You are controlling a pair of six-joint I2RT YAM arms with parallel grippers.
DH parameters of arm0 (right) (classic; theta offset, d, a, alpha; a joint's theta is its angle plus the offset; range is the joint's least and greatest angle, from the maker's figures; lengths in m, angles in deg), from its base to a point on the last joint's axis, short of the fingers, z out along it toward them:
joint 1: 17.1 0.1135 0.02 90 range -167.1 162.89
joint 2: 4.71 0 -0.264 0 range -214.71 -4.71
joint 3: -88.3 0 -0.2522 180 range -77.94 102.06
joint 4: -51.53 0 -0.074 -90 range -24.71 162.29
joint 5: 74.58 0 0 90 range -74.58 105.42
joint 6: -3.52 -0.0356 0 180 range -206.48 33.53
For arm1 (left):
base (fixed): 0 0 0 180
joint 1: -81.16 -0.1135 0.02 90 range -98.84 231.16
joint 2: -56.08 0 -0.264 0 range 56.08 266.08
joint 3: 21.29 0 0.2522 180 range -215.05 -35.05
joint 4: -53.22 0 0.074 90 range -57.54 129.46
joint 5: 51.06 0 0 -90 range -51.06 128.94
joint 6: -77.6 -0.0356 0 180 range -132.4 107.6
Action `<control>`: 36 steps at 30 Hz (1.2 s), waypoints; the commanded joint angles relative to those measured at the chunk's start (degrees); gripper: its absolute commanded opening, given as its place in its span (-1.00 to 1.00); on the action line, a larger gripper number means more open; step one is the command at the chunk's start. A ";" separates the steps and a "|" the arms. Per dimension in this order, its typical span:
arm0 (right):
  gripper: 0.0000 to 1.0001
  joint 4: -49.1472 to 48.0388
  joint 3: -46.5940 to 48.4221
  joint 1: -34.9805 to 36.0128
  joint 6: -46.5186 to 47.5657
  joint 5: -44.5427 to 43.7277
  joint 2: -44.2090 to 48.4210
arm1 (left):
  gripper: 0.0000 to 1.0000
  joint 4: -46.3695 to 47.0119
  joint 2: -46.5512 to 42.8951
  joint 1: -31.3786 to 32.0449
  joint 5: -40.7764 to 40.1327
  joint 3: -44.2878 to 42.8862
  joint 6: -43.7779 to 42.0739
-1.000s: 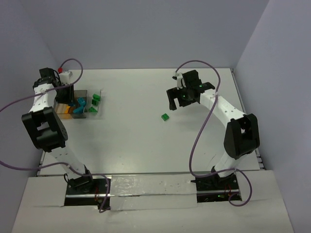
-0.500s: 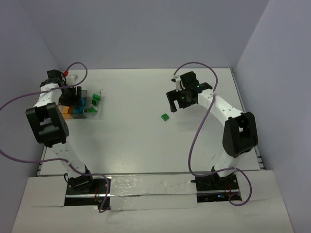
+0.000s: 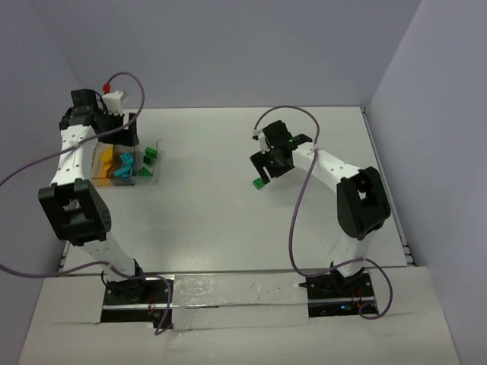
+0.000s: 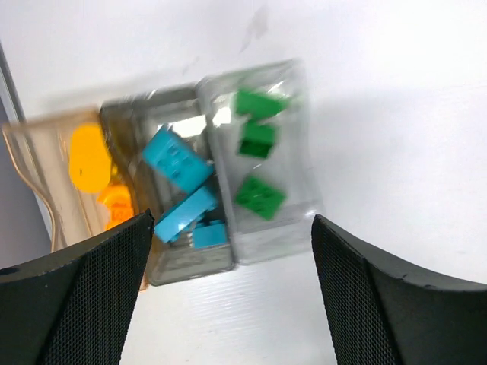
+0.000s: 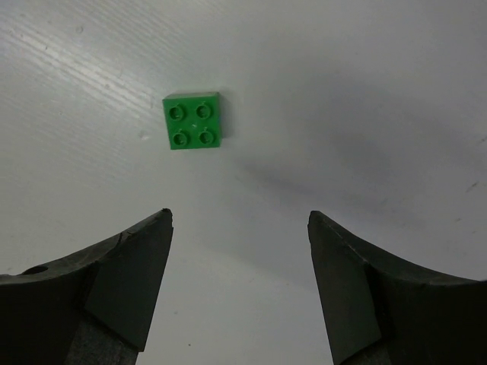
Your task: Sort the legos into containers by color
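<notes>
Wide and empty at the right pincer, poised above the desk. Ahead of its fingertips, off toward the finger on the left of the wrist view: one green lego, studs up, flat on the desk, touching nothing. Square, four studs, so no long axis to line up with, only edges turned slightly off the jaw line. Probably calls for a short reach forward and to that side before closing.

Far nearer to this arm than to the left one. Wide and empty too at the left pincer, over the containers: green pieces in the clear tray, teal ones in the smoky tray touching it, yellow and orange pieces in an amber tray beyond.

From above, merely a green speck at the right pincer's near edge. Studs and tilt legible from the wrist alone — spacing of the arms from above alone.
</notes>
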 commanded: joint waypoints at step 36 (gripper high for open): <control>-1.00 0.26 12.34 -0.65 -13.18 49.39 -6.21 | 0.78 17.01 -26.19 12.84 33.39 24.84 1.74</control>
